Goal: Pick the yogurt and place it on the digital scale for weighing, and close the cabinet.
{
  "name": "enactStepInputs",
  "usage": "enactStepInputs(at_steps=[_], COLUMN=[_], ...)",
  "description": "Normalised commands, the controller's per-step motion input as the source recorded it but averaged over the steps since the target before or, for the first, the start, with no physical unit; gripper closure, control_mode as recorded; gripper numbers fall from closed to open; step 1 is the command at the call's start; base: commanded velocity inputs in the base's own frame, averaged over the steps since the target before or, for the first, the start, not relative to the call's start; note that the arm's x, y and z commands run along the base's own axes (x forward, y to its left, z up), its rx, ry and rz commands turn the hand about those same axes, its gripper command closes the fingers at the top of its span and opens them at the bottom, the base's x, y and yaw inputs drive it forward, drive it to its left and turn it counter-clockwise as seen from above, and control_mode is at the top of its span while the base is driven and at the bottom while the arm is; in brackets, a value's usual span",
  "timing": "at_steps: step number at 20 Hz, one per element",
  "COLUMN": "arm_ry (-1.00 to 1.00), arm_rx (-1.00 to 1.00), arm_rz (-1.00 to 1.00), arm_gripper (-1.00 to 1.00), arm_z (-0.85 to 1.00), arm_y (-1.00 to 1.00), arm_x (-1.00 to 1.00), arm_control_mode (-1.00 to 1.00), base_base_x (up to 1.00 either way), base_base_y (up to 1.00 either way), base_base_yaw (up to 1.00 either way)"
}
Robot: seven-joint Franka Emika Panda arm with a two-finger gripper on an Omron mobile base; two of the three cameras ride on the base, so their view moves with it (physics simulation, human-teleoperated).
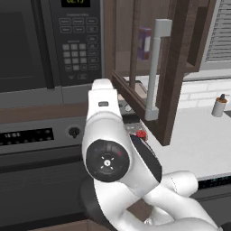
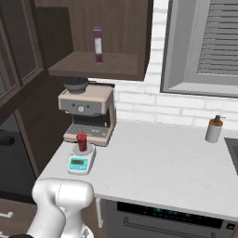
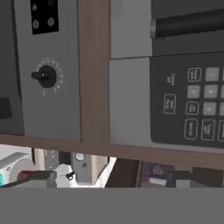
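Right base view: yogurt [image 2: 82,142] sits on the digital scale [image 2: 81,160]; left base view: cabinet [image 1: 169,67] door hangs open right of my wide-open, empty hand [image 3: 107,177].

Even, diffuse rendered light fills all three views, with no visible lamp and no glare. The pale counter [image 2: 162,162] reads bright and carries only faint shadows. The cabinet [image 2: 111,37] interior sits dim and brown. Resolution is low and edges look soft and pixelated; keypad labels in the hand view are unreadable. Straight lines stay straight toward the borders.
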Motion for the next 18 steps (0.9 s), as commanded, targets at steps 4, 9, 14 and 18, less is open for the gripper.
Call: enactStepInputs(at_steps=[4, 9, 14, 18], arm_ry=[0.0, 0.01, 0.02, 0.0], arm_rx=[0.03, 0.05, 0.05, 0.1], arm_rz=[-0.1, -0.11, -0.11, -0.12], arm_gripper=[-1.0, -1.0, -1.0, -1.0], arm_z=[0.0, -0.05, -0.07, 0.0], arm_y=[-0.23, -0.34, -0.38, -0.61], arm_x=[0.56, 0.61, 0.49, 0.22], arm_control_mode=[-1.0, -1.0, -1.0, -1.0], base_base_x=[0.0, 0.0, 0.0, 0.0], base_base_y=[0.0, 0.0, 0.0, 0.0], base_base_yaw=[0.0, 0.0, 0.0, 0.0])
